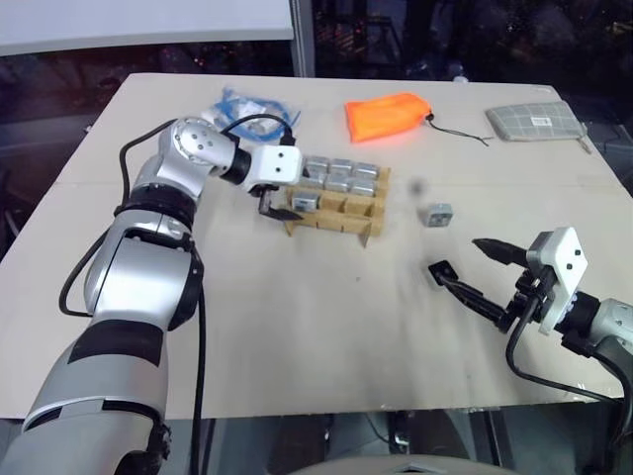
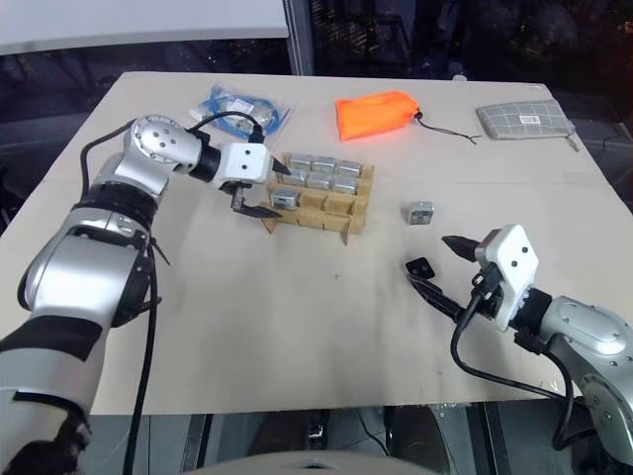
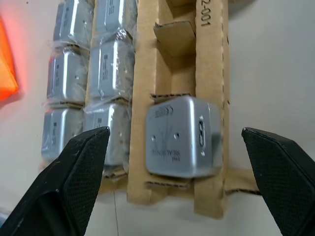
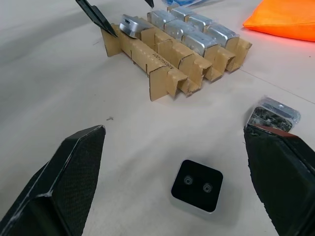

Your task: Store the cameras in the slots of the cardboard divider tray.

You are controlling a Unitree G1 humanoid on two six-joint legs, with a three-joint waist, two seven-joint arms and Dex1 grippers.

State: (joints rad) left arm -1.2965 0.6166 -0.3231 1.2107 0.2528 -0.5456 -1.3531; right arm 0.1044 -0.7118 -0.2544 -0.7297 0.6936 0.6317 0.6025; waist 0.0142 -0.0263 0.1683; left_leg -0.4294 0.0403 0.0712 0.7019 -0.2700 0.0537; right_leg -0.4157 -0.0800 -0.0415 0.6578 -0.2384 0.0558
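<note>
Cardboard divider tray [image 1: 341, 210] sits left of the table's [image 1: 297, 336] middle, and most of its slots are already filled: six wrapped cameras [image 1: 341, 174] fill the two far rows, and a seventh camera [image 3: 179, 135] rests in the left slot of the near row, tilted and, as I judge it, not fully seated. The left gripper [image 1: 278, 205] hovers at that end of the tray with its fingers spread wide to either side of the seventh camera, holding nothing. Two near-row slots look empty.

Two cameras lie loose on the table well right of the tray: one wrapped camera [image 1: 438, 214] further back, and a black-faced camera [image 4: 197, 186] lying lens up between the spread fingers of the right gripper [image 1: 465, 265], which grips nothing. By my count these two would fill the tray.

Further off, an orange pouch [image 1: 388, 116], a grey checked pouch [image 1: 534, 121] and a bag of blue cable [image 1: 245, 107] lie along the far side, clear of the work. Nothing blocks the path from the loose cameras to the tray.
</note>
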